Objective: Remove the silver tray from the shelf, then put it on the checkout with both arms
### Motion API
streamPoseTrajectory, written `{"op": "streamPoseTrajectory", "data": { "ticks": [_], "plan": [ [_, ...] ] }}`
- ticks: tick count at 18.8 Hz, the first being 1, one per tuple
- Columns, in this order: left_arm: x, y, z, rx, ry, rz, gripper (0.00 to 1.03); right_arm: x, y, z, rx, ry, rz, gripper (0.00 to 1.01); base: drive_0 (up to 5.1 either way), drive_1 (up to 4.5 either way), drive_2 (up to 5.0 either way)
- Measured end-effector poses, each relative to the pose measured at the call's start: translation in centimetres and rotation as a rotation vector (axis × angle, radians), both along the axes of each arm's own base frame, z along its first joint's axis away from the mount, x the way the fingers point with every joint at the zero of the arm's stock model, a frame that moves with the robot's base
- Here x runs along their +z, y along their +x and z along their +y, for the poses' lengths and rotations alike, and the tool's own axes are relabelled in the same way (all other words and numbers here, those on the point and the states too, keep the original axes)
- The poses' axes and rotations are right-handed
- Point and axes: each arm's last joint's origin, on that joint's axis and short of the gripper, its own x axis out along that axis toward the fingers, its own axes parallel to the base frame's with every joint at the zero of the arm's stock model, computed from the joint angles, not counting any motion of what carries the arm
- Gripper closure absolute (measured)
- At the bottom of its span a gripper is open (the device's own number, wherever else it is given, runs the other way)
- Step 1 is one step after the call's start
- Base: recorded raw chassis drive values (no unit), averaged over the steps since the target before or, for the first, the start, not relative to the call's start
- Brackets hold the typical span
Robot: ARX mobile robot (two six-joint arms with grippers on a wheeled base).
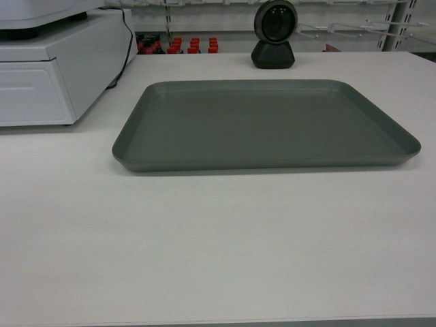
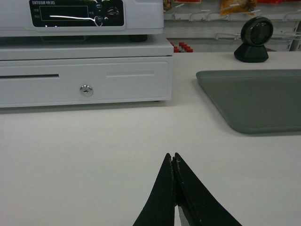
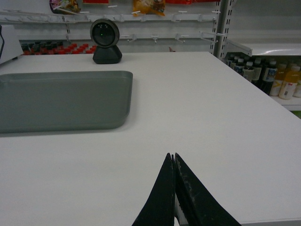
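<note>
The silver tray [image 1: 266, 122] lies flat on the white checkout [image 1: 204, 238], in front of the round black scanner [image 1: 274, 33]. It holds nothing. In the left wrist view the tray [image 2: 256, 99] is ahead to the right; my left gripper [image 2: 173, 156] is shut, empty, over bare counter, well short of it. In the right wrist view the tray [image 3: 61, 100] sits ahead to the left; my right gripper [image 3: 172, 156] is shut and empty above the counter. Neither gripper shows in the head view. A white shelf [image 3: 270, 46] stands at the far right.
A white cash register with drawer [image 2: 84, 75] stands on the counter left of the tray. Drink bottles [image 3: 263, 75] fill the shelf below the right board. Hook racks with packets line the back wall [image 3: 141, 19]. The counter's near edge [image 3: 273, 222] is close to my right gripper.
</note>
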Motion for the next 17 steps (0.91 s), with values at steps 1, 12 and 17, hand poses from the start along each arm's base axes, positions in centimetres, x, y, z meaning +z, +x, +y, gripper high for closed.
{"op": "streamPoseTrajectory", "data": {
  "ticks": [1, 12, 17],
  "plan": [
    [0.06, 0.00, -0.01, -0.001, 0.000, -0.006, 1.01, 0.05, 0.00, 0.00, 0.000, 0.000, -0.005, 0.99, 0.0, 0.00, 0.0],
    [0.04, 0.00, -0.01, -0.001, 0.001, -0.004, 0.05, 0.09, 0.00, 0.00, 0.000, 0.000, -0.009, 0.04, 0.0, 0.00, 0.0],
    [0.04, 0.00, -0.01, 0.000, 0.002, -0.004, 0.05, 0.09, 0.00, 0.00, 0.000, 0.000, -0.009, 0.03, 0.0, 0.00, 0.0]
  ]
}}
